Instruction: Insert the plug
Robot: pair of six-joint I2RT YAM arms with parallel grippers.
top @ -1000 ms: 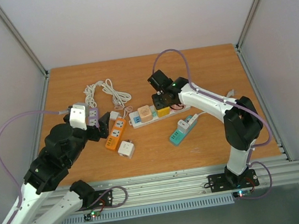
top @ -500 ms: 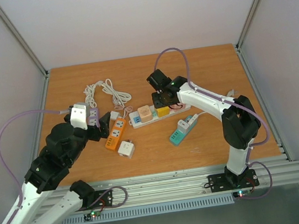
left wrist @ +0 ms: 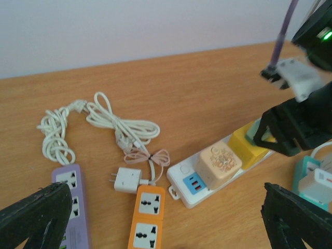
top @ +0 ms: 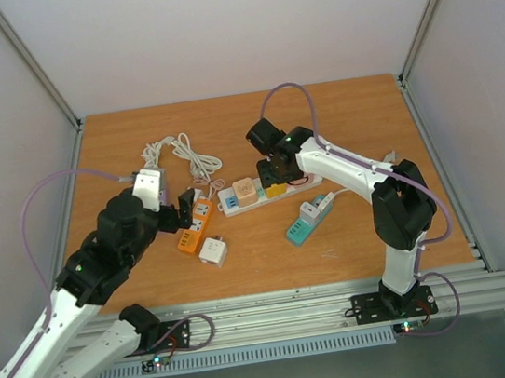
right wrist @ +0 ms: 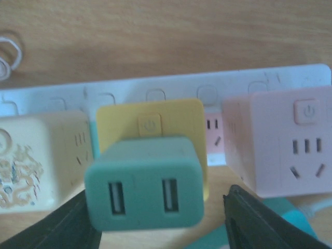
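Release stage, by the look of it: green plug (right wrist: 147, 182) upright on top of the yellow adapter (right wrist: 150, 122), itself on the white power strip (right wrist: 171, 85) near the middle of the desk (top: 337, 121), between a cream adapter (right wrist: 41, 155) and a pink adapter (right wrist: 282, 145). Seems pushed home, though with the prongs hidden in every view, cannot confirm full seating. Right jaws parted, one finger either side of the green plug, a clear gap on the pink adapter's side and little or none on the cream adapter's; not clamping it, as far as can be judged. Left jaws spread wide and empty, hovering left of the middle of the desk over the orange strip (left wrist: 148, 218) and purple strip (left wrist: 72, 207), well apart from the work. Next, probably: spread the right jaws until both fingers clear, then lift straight up, without tilting or dragging the green plug out of its socket. Worth watching the finger on the cream side, likeliest to snag
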